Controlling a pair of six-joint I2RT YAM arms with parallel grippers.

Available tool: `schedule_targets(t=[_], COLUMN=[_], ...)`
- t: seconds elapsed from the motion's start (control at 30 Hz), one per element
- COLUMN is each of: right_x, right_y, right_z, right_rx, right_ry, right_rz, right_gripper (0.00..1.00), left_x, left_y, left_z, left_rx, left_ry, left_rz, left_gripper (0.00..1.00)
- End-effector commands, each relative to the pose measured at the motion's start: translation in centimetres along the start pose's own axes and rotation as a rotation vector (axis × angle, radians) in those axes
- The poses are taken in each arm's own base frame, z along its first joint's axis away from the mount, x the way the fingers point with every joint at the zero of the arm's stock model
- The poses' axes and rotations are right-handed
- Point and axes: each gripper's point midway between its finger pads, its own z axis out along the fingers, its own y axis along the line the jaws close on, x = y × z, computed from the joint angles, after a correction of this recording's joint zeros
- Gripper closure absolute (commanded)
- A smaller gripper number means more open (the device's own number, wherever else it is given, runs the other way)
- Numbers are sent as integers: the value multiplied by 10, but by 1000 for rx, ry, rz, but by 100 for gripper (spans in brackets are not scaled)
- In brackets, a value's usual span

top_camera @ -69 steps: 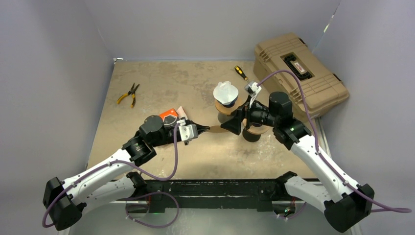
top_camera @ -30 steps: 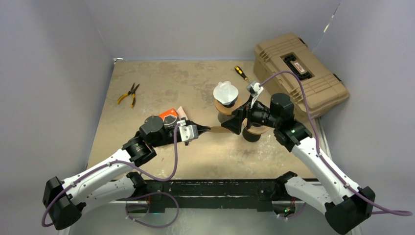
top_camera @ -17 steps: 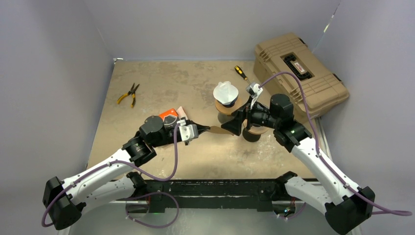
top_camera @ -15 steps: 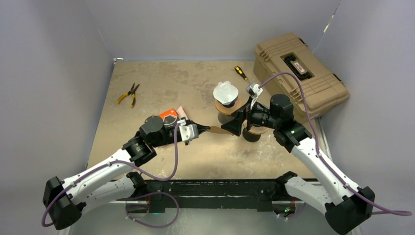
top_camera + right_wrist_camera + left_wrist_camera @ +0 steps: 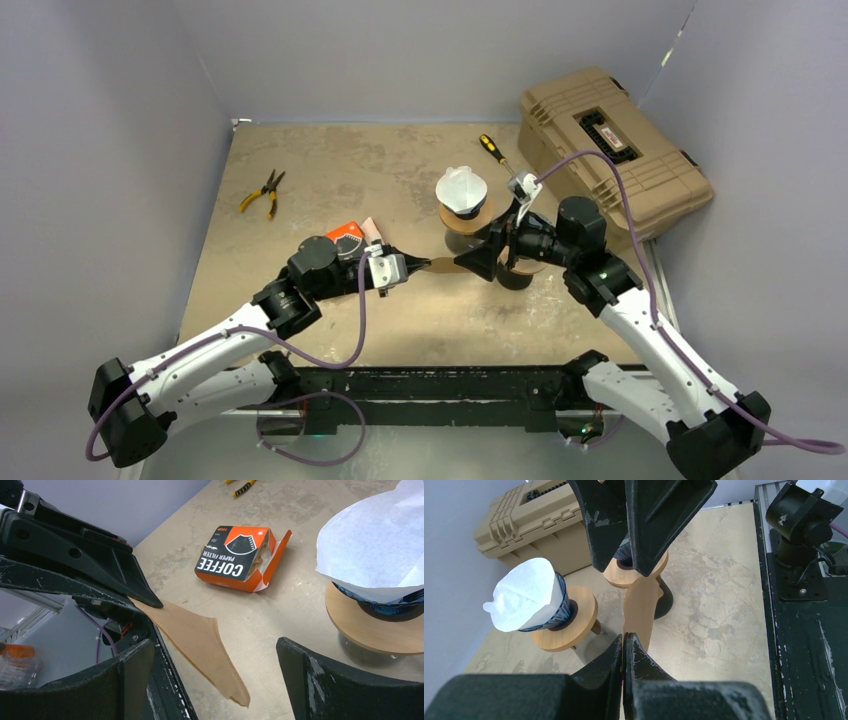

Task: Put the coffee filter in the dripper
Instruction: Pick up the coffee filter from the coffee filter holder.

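The brown paper filter (image 5: 640, 609) is not yet seated. It hangs just left of the empty-looking wood-collared dripper (image 5: 516, 268), pinched at its tip by the left gripper (image 5: 626, 644). The right gripper (image 5: 467, 263) gapes wide facing its free end, gripping nothing. Beyond that dripper, a second dripper (image 5: 372, 611) already carries a white filter (image 5: 372, 550). Further left lies an orange box (image 5: 235, 560) reading "COFFEE PAPER FILTER".

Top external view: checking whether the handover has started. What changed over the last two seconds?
The right hand drew slightly right and toward its base, levelling out, open at the tip of the brown coffee filter. Nothing gripped or released: the left hand stays shut on the filter. The filter box, white-filtered dripper and pliers unmoved.
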Motion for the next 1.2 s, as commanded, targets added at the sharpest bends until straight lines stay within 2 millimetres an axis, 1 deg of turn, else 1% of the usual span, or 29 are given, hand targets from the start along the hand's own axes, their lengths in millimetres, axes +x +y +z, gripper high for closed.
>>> schedule_targets(t=[0.0,0.17,0.23,0.33,0.43,0.57,0.63,0.8,0.97,1.07,1.13,1.17], right_x=[-11,-8,-5,0,7,20,24,28,26,30,31,31], right_y=[-2,-13,-16,-10,-4,5,7,10,17,16,16,16], right_z=[-2,0,0,-1,-1,1,2,6,4,4,4,3], right_rx=[22,73,93,65,19,-62,-88,-130,-166,-170,-167,-164], right_ry=[-51,-43,-34,-25,-12,31,46,67,61,73,73,71], right_rz=[-34,-3,16,25,11,2,2,8,2,8,11,12], right_gripper=[3,4,6,13,20,28,30,35,47,61,75,77], left_x=[-32,-34,-34,-29,-17,-7,-8,-18,-22,-24,-26,-26], left_y=[7,6,7,14,19,18,17,14,14,15,16,16], left_z=[1,-1,-2,-5,-8,-10,-12,-16,-19,-20,-20,-19], left_rx=[-7,-9,-19,-65,-109,-128,-130,-120,-129,-139,-142,-142], left_ry=[-86,-90,-86,-62,-7,48,47,1,-13,-21,-30,-31], left_rz=[51,53,53,34,-19,-97,-114,-128,-139,-146,-153,-157], left_gripper=[100,100,100,100,100,100,100,100,100,100,100,100])
